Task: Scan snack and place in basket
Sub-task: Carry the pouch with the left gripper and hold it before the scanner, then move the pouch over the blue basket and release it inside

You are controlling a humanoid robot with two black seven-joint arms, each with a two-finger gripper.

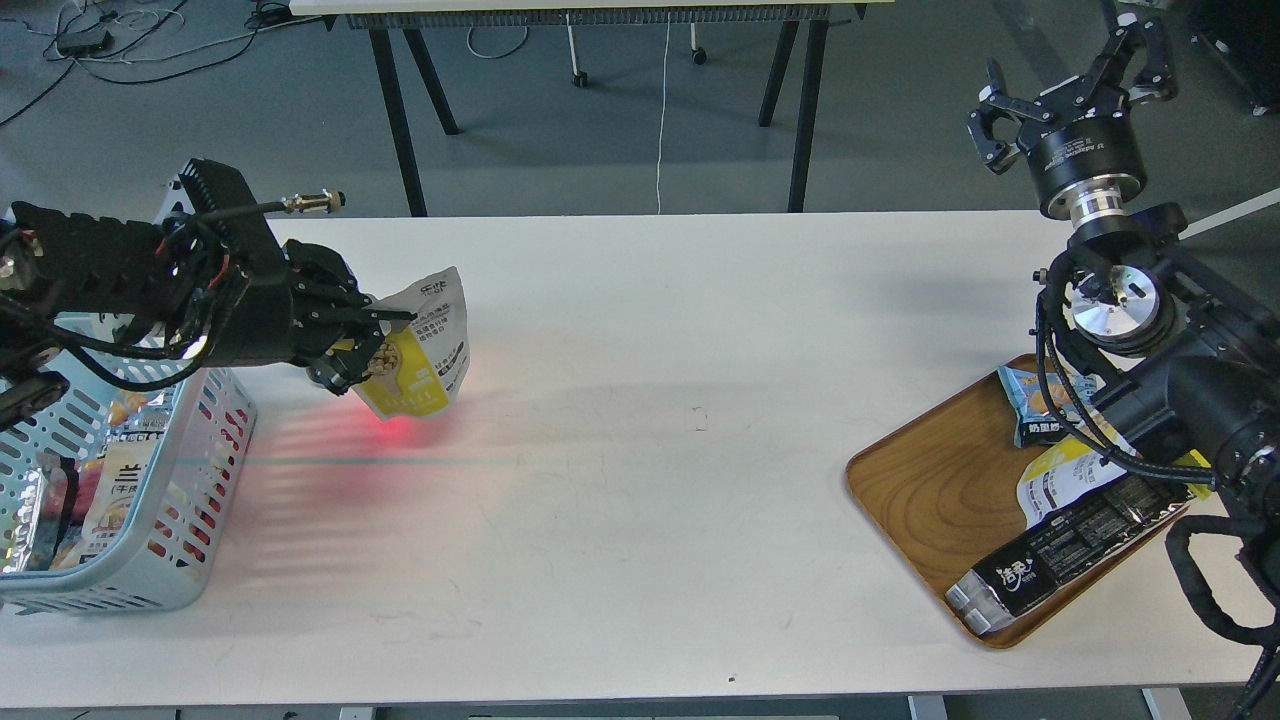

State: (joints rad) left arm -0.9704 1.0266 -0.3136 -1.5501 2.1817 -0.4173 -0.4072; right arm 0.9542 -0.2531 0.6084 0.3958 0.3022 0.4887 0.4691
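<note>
The snack (425, 345) is a small pouch with a yellow front and a white-silver top. My left gripper (368, 340) is shut on its left side and holds it tilted just above the white table, with a red glow on the tabletop under it. The light blue basket (205, 470) stands at the table's left edge, below and left of the pouch, with several packets inside. My right gripper (1070, 85) is open and empty, raised high at the far right above the table's back edge.
A rectangular wooden tray (920, 480) at the right front holds a blue packet (1030, 400), a white-and-yellow bag (1060, 480) and a long black packet (1070, 555). Black table legs (400, 110) stand behind the table.
</note>
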